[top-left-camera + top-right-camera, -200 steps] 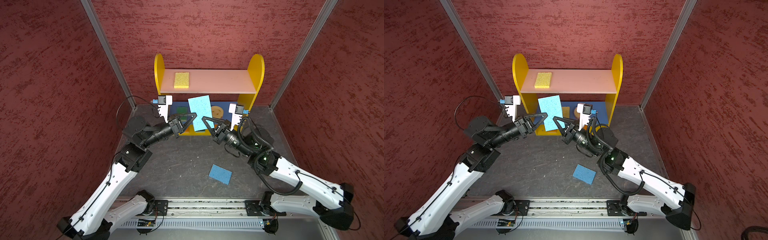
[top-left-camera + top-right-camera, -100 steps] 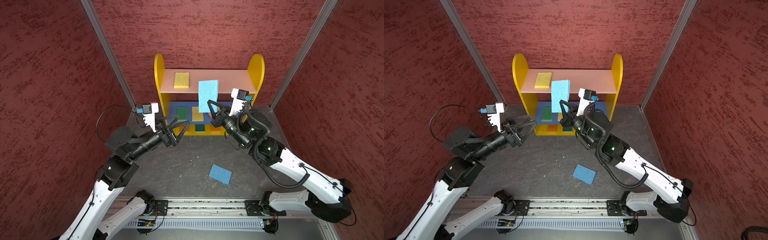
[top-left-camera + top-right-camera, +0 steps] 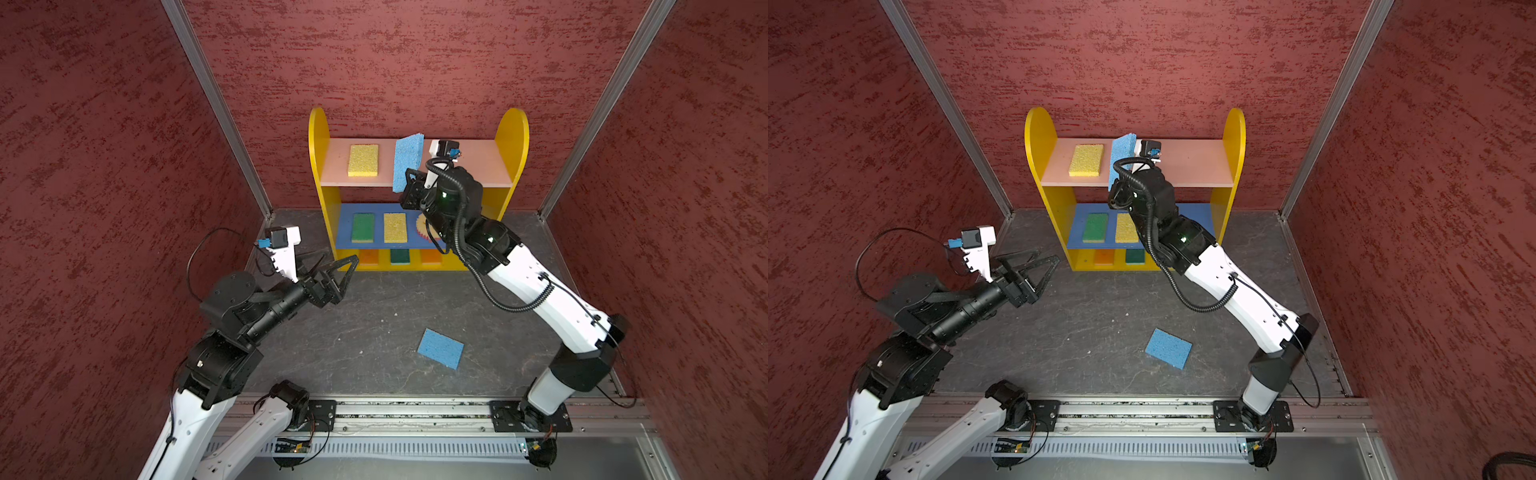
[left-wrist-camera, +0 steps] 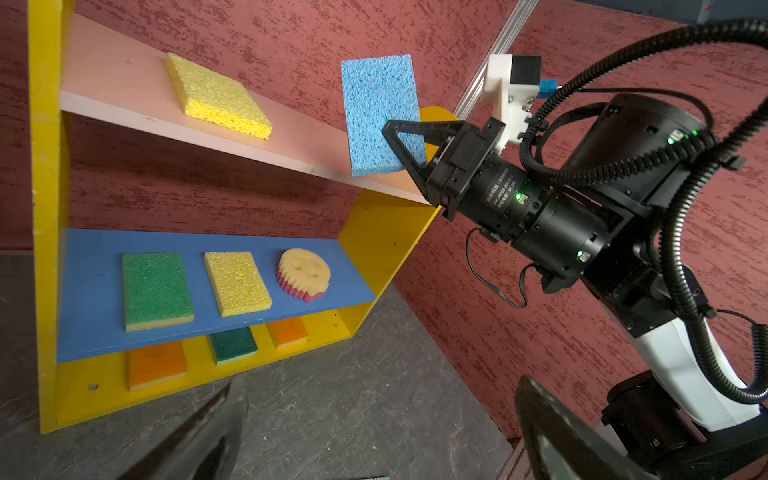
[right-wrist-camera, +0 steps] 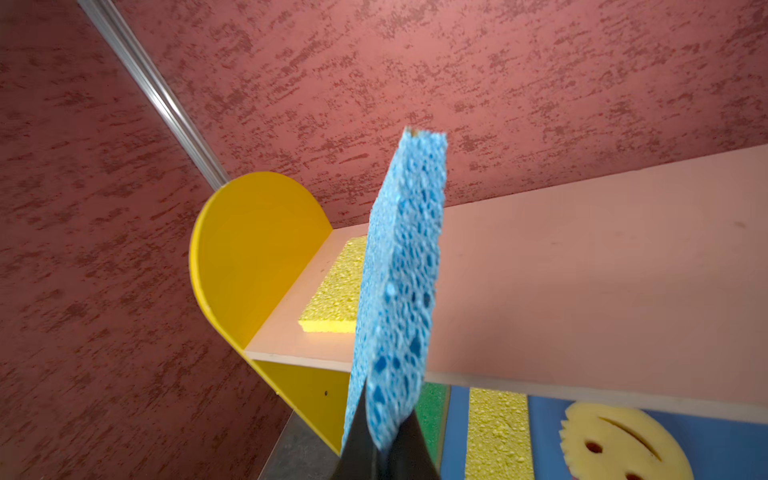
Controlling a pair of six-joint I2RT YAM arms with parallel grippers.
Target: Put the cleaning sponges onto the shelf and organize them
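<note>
Two blue sponges are off the shelf (image 3: 513,137): the loose blue sponge (image 3: 440,348) lies flat on the dark surface (image 3: 374,316) between the arms, and the held blue sponge (image 3: 408,160) stands on edge in the right hand (image 3: 409,183), which is clamped on its lower end. It is held at the front of the pink top board (image 3: 478,166), near the top yellow sponge (image 3: 363,160); whether it touches the board I cannot tell. The left hand (image 3: 337,259) is held high before the shelf's left panel, fingers wide apart, holding nothing. On the blue middle board (image 3: 345,228) lie a green sponge (image 3: 363,227), a middle yellow sponge (image 3: 395,227) and the round smiley sponge (image 4: 303,272). On the yellow bottom board (image 4: 104,386), two orange sponges (image 4: 156,363) flank a dark green sponge (image 4: 232,345).
</note>
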